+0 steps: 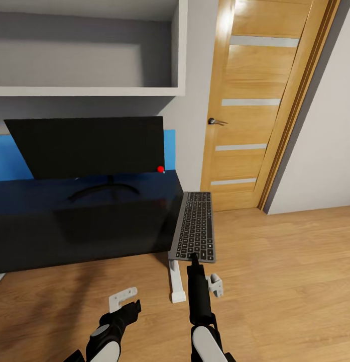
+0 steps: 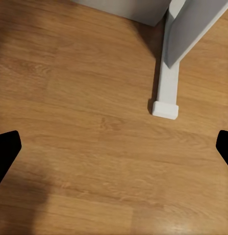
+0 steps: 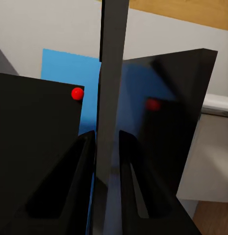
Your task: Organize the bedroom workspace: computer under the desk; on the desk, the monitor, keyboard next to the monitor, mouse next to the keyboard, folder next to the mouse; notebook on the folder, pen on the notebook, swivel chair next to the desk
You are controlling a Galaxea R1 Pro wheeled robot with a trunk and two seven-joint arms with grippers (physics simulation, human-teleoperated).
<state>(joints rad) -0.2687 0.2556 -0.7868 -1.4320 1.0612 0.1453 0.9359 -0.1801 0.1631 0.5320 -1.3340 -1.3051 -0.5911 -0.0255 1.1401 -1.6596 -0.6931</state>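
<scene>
Monitor (image 1: 89, 146) upright on the surface (image 1: 84, 221), below a wall shelf (image 1: 89, 90). Keyboard (image 1: 195, 226) just off the surface's right edge, held at its near end in the right hand (image 1: 194, 257). Door (image 1: 260, 100) behind, to the right. Left hand (image 1: 125, 301) low over the floor (image 1: 285, 281), near the surface's leg (image 1: 176, 281).

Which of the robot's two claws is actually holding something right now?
The right claw, stretched forward, is pinching the near edge of the grey keyboard with dark keys beside the glossy black desk. The left claw is open over bare wooden floor.
</scene>
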